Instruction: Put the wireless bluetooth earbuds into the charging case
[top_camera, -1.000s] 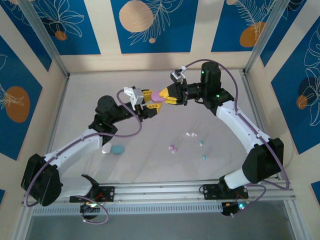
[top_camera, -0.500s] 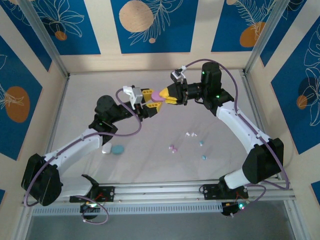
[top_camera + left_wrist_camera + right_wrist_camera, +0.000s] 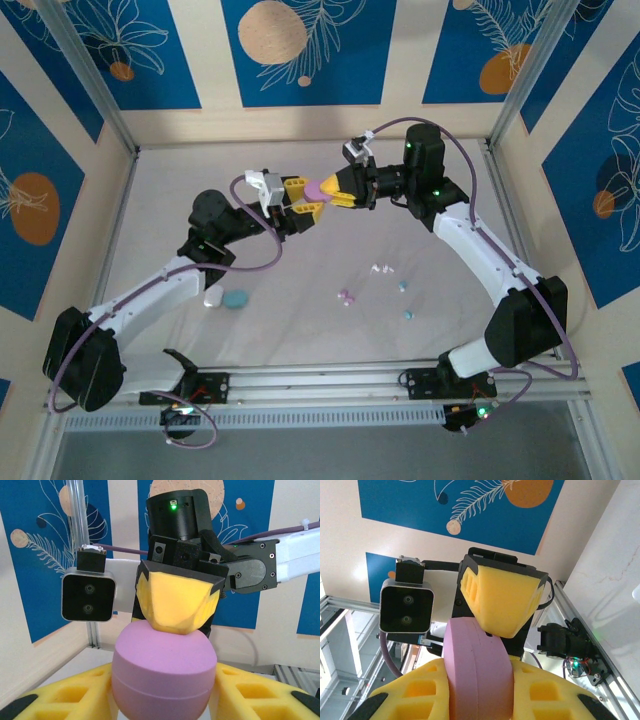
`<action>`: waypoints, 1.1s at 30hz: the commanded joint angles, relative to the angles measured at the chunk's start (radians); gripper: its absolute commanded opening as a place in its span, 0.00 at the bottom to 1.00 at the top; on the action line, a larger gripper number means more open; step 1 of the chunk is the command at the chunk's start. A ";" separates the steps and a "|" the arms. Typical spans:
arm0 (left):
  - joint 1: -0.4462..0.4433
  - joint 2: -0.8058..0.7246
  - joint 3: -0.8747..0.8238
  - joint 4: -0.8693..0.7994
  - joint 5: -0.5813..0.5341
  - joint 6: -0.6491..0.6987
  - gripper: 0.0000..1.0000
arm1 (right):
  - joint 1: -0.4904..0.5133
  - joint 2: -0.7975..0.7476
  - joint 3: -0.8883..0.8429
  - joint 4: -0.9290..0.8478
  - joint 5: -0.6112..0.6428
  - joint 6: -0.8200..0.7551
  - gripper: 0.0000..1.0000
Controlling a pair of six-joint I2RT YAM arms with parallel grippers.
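Note:
A pink charging case [image 3: 318, 188], lid closed with its seam showing, hangs in the air over the back of the table. My left gripper [image 3: 305, 207] is part open around it. My right gripper [image 3: 336, 190] is shut on its broad sides [image 3: 477, 675] from the opposite side. The right gripper's yellow fingers [image 3: 177, 600] sit on top of the case in the left wrist view. Tiny earbuds lie loose on the table: a white pair [image 3: 381, 268], a pink pair [image 3: 346, 297] and two teal ones [image 3: 403, 286] [image 3: 408, 314].
A teal case [image 3: 235, 299] and a white case [image 3: 212, 297] lie side by side near the left arm's forearm. The metal rail [image 3: 320, 380] runs along the near edge between the arm bases. Panelled walls enclose the table.
Both grippers and the pink case between them have hardly moved. The earbuds and the other cases have not moved.

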 commanded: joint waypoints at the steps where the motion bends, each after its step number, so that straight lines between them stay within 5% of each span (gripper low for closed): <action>1: -0.011 0.007 0.033 -0.002 0.024 0.015 0.47 | -0.004 -0.021 -0.016 0.038 -0.026 0.029 0.11; 28: -0.011 0.013 0.050 -0.001 0.027 0.011 0.48 | -0.004 -0.024 -0.024 0.032 -0.025 0.027 0.11; 33: -0.011 0.016 0.051 -0.009 0.025 0.015 0.36 | -0.003 -0.023 -0.023 0.031 -0.025 0.026 0.12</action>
